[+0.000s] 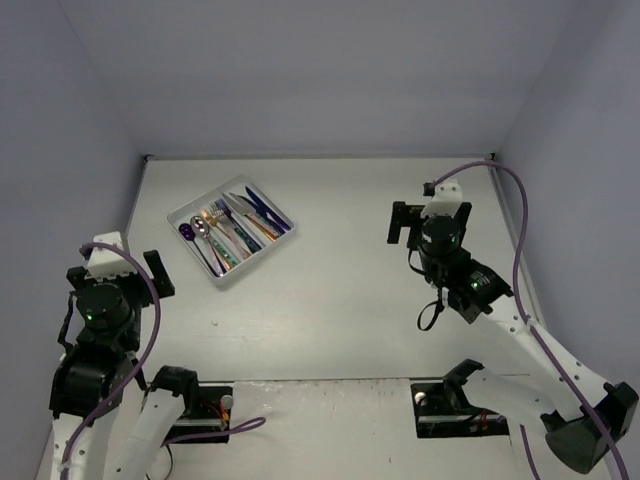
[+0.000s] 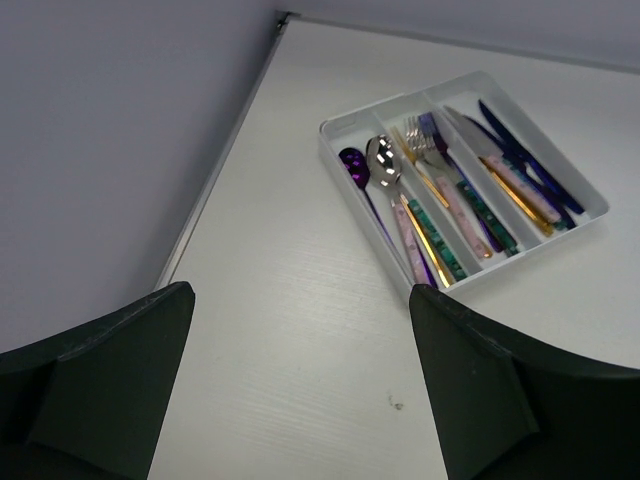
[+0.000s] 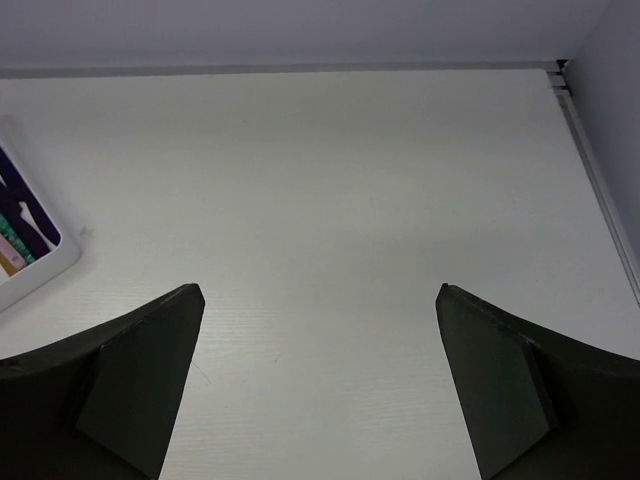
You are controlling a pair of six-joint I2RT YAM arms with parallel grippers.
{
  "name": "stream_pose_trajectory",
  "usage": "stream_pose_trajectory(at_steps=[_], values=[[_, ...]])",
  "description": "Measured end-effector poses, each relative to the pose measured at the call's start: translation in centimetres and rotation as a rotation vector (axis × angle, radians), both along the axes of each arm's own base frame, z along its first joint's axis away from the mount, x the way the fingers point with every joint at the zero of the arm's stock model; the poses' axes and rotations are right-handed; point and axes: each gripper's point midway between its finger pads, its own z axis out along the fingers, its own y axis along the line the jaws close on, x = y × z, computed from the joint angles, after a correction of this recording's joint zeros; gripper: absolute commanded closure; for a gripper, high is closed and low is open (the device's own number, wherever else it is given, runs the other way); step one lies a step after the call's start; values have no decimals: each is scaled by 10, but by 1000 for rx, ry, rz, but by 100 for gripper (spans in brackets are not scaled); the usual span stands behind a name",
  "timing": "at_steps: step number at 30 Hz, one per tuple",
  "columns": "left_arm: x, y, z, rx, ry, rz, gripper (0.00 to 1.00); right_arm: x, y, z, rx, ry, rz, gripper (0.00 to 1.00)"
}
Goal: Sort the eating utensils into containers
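Observation:
The white cutlery tray [image 1: 283, 229] lies at the table's back left, turned diagonally; it also shows in the left wrist view [image 2: 345, 124], and its corner shows in the right wrist view [image 3: 45, 262]. Its three compartments hold the utensils [image 1: 230, 232]: spoons [image 2: 382, 163], forks [image 2: 420, 137] and knives [image 2: 515, 160], in purple, silver, gold, teal, pinkish and dark blue. My left gripper [image 1: 120, 264] is open and empty, near and left of the tray. My right gripper [image 1: 428, 215] is open and empty over bare table at the right.
Grey walls close in the table at the back and both sides, with a metal edge strip [image 2: 215, 175] along the left. The two arm bases [image 1: 200, 405] [image 1: 455, 405] sit at the near edge.

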Motion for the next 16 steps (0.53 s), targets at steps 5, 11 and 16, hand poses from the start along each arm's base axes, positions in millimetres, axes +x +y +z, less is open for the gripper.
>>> stream_pose_trajectory(at_steps=[5,11,16], values=[[-11,9,-39,17,63,50,13,-11,-17,-9,4,-8,-54,0],[-15,11,-61,5,83,76,13,-10,-19,-21,0,10,-79,0],[-17,13,-58,-18,40,94,13,-7,-17,-22,2,9,-82,1]])
